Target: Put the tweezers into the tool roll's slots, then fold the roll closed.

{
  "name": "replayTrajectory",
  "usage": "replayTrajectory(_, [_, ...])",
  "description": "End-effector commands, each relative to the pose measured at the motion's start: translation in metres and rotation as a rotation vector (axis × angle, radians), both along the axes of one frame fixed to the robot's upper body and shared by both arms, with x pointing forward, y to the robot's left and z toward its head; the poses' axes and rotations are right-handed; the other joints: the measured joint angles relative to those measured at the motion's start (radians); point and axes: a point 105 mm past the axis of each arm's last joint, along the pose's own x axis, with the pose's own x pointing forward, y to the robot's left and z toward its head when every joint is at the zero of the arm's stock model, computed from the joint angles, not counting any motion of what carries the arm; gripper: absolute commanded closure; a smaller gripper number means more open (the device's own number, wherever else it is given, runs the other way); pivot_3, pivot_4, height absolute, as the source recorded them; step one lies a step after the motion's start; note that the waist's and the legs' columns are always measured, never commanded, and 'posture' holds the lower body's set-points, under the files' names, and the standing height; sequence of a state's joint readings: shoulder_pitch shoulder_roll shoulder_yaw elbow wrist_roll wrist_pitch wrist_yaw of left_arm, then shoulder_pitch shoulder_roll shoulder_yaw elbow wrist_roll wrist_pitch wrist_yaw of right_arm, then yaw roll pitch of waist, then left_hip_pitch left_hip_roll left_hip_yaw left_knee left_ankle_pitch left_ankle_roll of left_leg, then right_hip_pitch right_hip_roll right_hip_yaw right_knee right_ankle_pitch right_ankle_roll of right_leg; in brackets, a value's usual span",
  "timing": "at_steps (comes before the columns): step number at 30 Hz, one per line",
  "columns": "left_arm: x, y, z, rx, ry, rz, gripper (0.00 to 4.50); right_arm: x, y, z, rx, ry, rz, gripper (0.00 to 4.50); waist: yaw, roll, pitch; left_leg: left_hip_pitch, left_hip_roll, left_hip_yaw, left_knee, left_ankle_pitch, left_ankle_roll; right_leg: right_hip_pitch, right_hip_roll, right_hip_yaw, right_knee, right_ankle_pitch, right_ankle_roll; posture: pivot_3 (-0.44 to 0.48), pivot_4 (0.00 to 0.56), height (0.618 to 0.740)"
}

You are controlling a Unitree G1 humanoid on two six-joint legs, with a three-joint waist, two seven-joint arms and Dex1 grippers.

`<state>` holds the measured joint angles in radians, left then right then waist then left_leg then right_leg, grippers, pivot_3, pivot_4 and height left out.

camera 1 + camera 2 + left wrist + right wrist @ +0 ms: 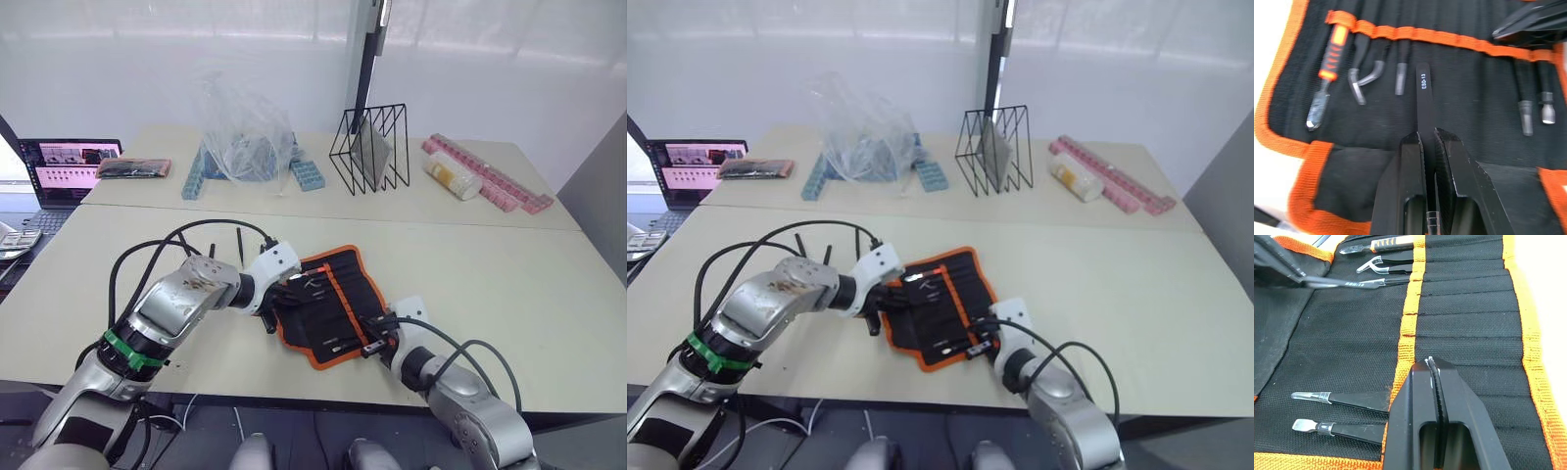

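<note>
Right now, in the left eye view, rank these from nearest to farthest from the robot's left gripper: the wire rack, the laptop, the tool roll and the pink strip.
1. The tool roll, directly under the left gripper.
2. The wire rack, at the back, middle.
3. The laptop, far left edge.
4. The pink strip, back right.

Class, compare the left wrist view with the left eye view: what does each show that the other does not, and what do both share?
Left wrist view alone: the printed lettering on the tweezers clamped in the left gripper, and capped tool tips poking from the slots.

Left eye view alone: the laptop, a clear plastic bag, a black wire rack, pink trays and the right gripper at the roll's near edge.

Both: the open tool roll with its orange binding, and the left gripper over it.
</note>
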<state>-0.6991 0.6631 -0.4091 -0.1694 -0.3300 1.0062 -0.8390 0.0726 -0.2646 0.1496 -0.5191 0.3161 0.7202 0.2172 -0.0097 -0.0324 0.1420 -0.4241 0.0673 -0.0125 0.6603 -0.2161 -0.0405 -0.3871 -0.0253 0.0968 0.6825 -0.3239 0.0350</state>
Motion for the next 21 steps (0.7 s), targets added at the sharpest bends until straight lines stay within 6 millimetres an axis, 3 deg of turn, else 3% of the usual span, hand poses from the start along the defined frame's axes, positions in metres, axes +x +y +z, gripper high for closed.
replayTrajectory(1, [0.005,-0.009,0.008,0.007,-0.044,-0.034,4.5,-0.015,-0.005,-0.027,-0.048,0.093,0.015,4.48,0.0,0.0,0.0,0.0,0.0,0.0,0.0,0.0,0.0,0.0,0.0,0.0,0.0,0.0,0.0,0.0,0.15,0.705])
replayTrajectory(10, [0.006,-0.026,0.0,0.046,-0.043,-0.1,4.5,-0.026,-0.004,-0.036,-0.118,0.119,0.067,4.48,-0.002,0.0,0.0,0.0,0.0,0.0,0.0,0.0,0.0,0.0,0.0,0.0,0.0,0.0,0.0,0.0,0.15,0.705])
replayTrajectory(21, [0.016,-0.028,0.0,0.078,-0.049,-0.09,4.5,-0.036,0.0,-0.048,-0.129,0.229,0.073,4.48,-0.001,-0.001,-0.002,0.001,0.0,-0.001,0.0,0.0,0.0,0.001,0.0,0.0,0.0,0.0,0.0,0.0,0.15,0.705])
